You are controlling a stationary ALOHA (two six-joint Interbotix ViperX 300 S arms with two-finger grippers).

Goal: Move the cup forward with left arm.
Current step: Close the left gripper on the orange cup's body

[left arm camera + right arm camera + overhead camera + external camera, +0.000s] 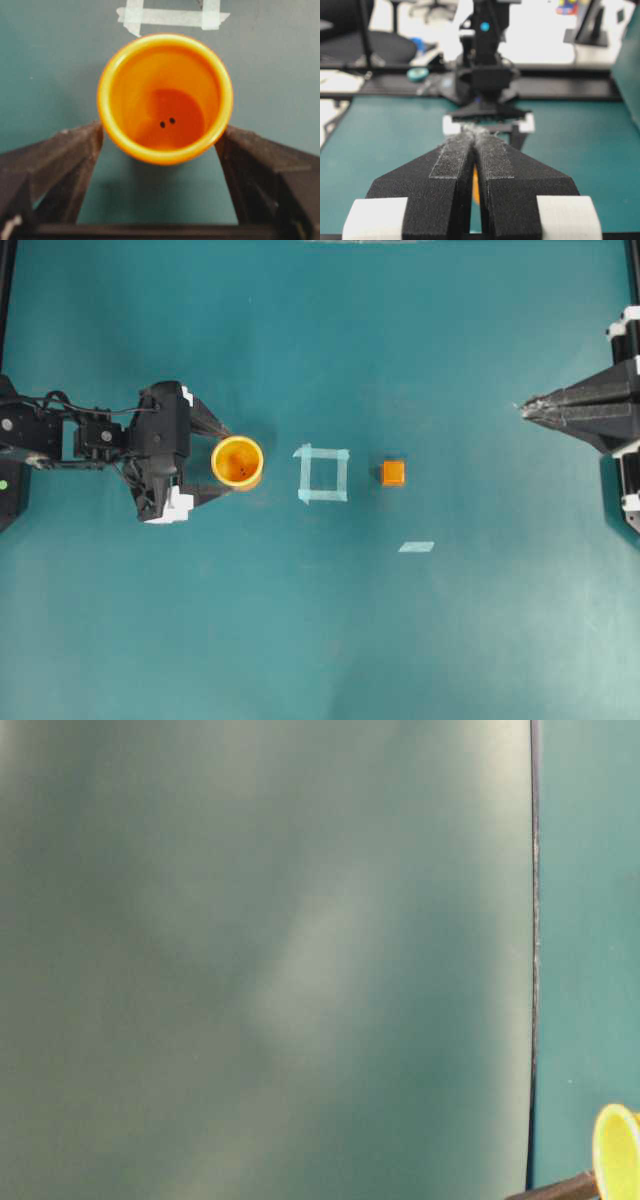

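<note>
Cup [237, 461] stands upright between the wide-open, empty fingers of the left gripper [222, 462] at frame left; we judge the right gripper [524, 408], pressed shut, too distant.

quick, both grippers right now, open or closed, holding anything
Left gripper: open, fingers either side of the cup, not gripping.
Right gripper: closed, empty.
</note>
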